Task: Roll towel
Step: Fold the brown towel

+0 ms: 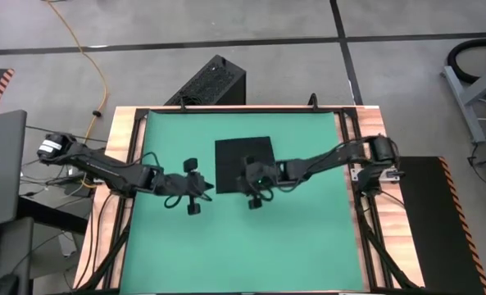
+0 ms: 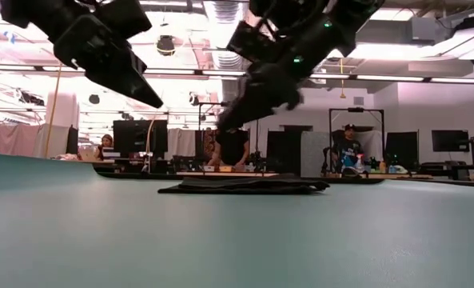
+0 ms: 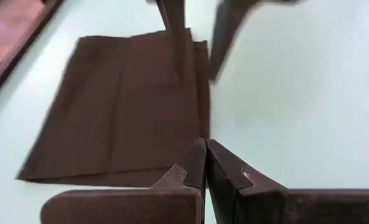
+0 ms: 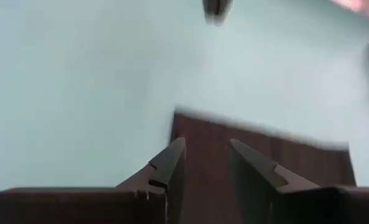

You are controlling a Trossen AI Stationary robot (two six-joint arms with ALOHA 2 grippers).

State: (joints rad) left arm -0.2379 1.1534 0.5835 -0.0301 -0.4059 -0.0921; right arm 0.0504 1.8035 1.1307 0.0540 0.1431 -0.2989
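Green mat (image 2: 221, 240) fills your low view up to the towel (image 2: 244, 186), which lies as a flat folded rectangle on the mat's far middle. Your right gripper (image 4: 206, 163) reaches in from the right, hovering over the towel's near edge with fingers slightly parted and holding nothing. Your left gripper (image 3: 205, 163) is stretched in just beside the towel's left edge, fingers pressed together and empty, with bare mat around both arms.
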